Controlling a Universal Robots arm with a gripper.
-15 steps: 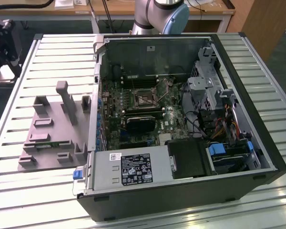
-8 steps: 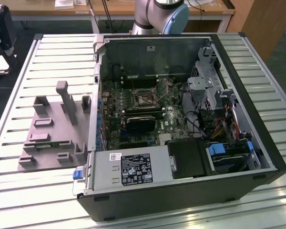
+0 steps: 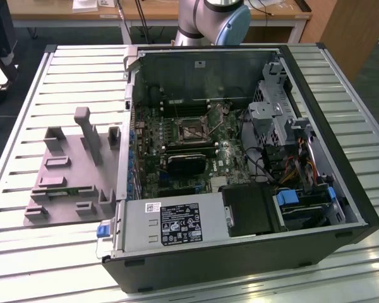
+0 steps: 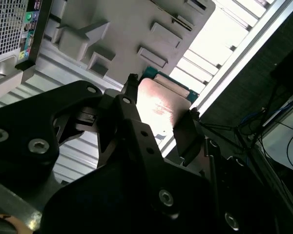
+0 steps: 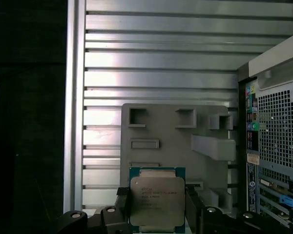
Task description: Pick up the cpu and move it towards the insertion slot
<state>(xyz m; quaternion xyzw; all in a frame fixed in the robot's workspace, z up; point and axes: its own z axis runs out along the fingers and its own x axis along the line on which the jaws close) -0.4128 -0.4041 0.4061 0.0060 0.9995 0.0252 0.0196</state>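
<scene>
Between your fingers (image 5: 191, 209) the cpu (image 5: 157, 202) is clamped by two opposite edges, the jaws closed only as far as the chip's width, its silvery top and thin darker rim facing the first wrist view. You hold it in the air over the grey holder (image 5: 161, 131), which lies on the slatted desk (image 3: 50, 265) just beside the open computer case (image 3: 240, 259), outside its wall. You can find the insertion slot (image 3: 188, 129) in the exterior view: a silver-framed square with a dark centre on the board inside the case, beside the black finned module (image 3: 186, 163) and well apart from the grey holder.
</scene>
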